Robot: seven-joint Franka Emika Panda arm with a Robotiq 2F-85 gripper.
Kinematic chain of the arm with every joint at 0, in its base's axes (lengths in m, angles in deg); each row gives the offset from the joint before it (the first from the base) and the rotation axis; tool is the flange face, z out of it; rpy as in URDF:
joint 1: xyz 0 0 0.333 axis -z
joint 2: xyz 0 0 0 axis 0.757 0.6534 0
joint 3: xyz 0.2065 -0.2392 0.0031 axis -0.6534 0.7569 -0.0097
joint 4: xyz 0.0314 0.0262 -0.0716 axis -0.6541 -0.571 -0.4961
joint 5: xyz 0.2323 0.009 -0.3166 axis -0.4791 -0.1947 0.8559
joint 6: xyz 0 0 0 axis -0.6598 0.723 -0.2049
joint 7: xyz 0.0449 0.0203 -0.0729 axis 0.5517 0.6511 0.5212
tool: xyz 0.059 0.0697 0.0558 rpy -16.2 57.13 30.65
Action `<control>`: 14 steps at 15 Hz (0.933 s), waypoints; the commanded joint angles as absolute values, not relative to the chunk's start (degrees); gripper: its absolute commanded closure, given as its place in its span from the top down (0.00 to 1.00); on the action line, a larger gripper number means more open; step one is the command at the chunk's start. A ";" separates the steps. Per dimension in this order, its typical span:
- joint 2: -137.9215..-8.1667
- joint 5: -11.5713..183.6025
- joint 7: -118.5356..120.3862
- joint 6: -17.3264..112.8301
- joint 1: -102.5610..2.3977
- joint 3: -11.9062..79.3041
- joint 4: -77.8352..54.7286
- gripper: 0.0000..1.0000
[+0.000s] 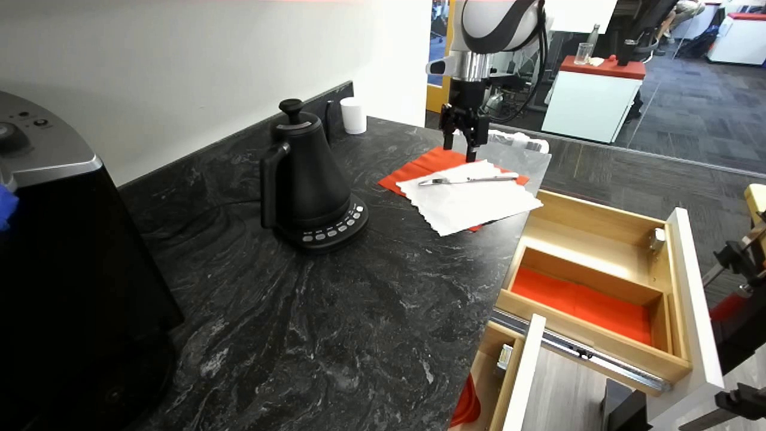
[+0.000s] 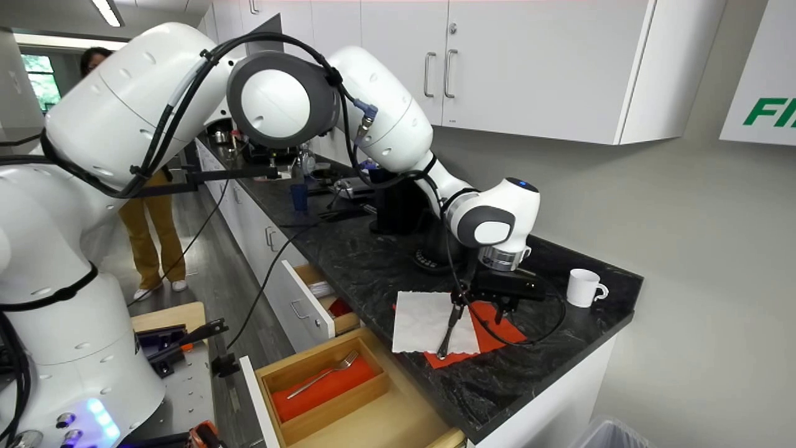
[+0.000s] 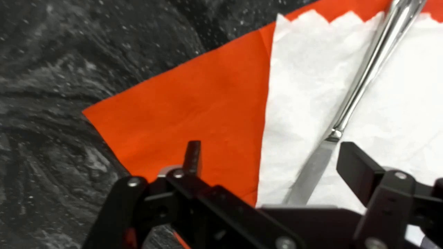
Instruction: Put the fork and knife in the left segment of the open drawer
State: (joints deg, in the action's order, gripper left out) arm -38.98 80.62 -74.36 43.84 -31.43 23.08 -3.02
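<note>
Blocky black fingers [image 3: 358, 173] gape above a slim, shiny knife [image 3: 353, 102].

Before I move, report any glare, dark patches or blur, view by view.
In the wrist view, the knife shows bright handle glints, its blade looking soft; in an exterior view, the ceiling light is blown white; in an exterior view, the machine is near-black below its silver top.

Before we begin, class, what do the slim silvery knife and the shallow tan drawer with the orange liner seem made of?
The knife: probably steel, its handle polished, showing bright highlights.
The drawer: likely smooth wood, given its warm tan colour; its flat white front panel may be painted or laminated.
</note>
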 commanded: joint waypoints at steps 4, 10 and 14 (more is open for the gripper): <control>-47.96 80.73 -62.79 57.82 -35.77 26.10 -19.96 1.00; -51.83 81.19 -56.65 59.42 -36.46 25.54 -27.29 1.00; -51.42 80.35 -57.20 58.63 -35.72 23.99 -28.80 1.00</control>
State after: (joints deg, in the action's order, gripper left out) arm -48.81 80.67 -58.50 58.91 -36.40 24.93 -25.07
